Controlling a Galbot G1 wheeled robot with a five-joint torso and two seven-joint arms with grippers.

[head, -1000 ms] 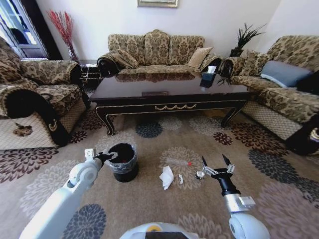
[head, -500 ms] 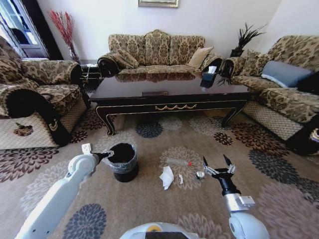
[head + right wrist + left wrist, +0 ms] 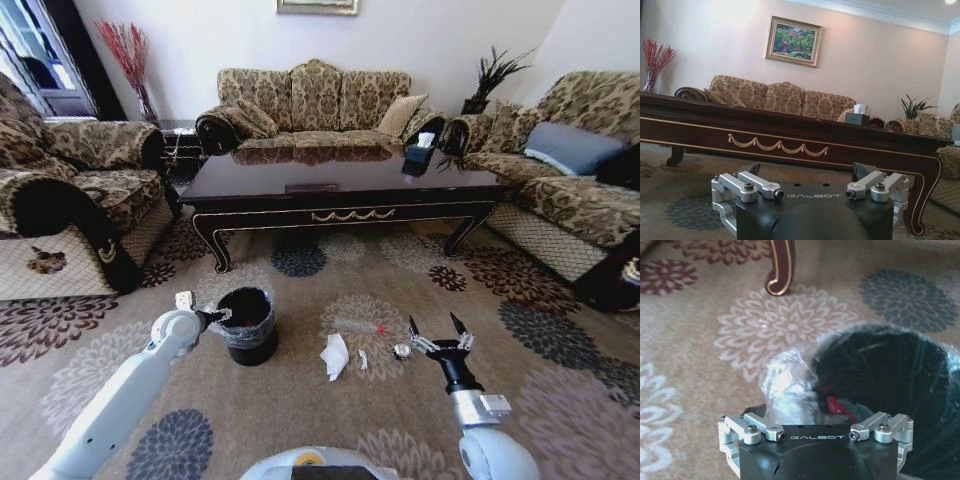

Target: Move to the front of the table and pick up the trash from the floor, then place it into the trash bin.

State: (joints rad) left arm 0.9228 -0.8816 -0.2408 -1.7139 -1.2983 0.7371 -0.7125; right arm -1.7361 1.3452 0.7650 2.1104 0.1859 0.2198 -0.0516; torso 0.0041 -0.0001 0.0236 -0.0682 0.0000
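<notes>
The dark glossy table (image 3: 340,186) with gold ornament stands ahead, and its apron (image 3: 780,145) shows in the right wrist view. The black trash bin (image 3: 245,322) with its liner sits on the carpet in front of it. My left gripper (image 3: 215,315) hangs open at the bin's left rim; the left wrist view looks into the bin (image 3: 890,375), where something red (image 3: 837,407) lies. The trash lies to the right of the bin: crumpled white paper (image 3: 333,356), a clear bottle (image 3: 358,326), a white scrap (image 3: 362,360) and a shiny round bit (image 3: 401,351). Just right of that bit, my right gripper (image 3: 436,330) is open and holds nothing.
Patterned sofas stand on the left (image 3: 70,190), at the back (image 3: 315,105) and on the right (image 3: 575,190). A tissue box (image 3: 418,152) sits on the table. A curved table leg (image 3: 780,267) stands beyond the bin. Flowered carpet surrounds the litter.
My left arm has shifted slightly beside the bin's rim, its gripper staying at the rim. The right arm and the litter have not moved.
</notes>
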